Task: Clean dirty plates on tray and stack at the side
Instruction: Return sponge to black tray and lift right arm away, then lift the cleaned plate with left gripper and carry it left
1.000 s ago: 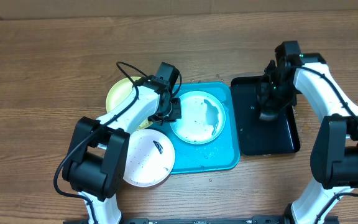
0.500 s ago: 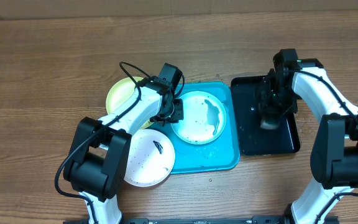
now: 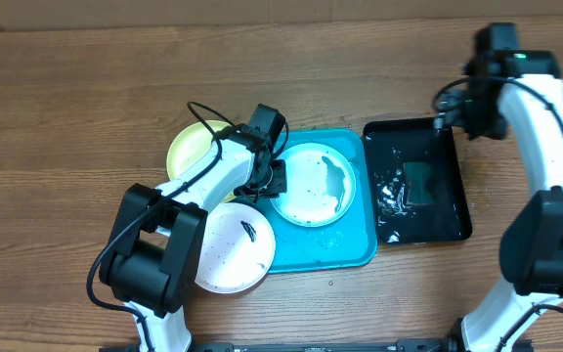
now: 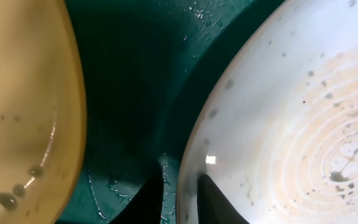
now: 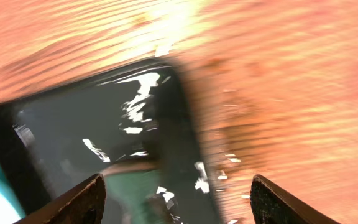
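My left claw grips the light teal plate. My right claw hangs open above the black tray.

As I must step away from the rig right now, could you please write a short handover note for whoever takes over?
Left gripper: shut on the left rim of the light teal plate, which lies in the turquoise tray.
Right gripper: open, empty, above the black tray's far corner; a green pad lies in that tray.
Yellow-green plate and white plate sit at the turquoise tray's left side.
Done: nothing stacked. Left: all three show marks; wipe, then stack.
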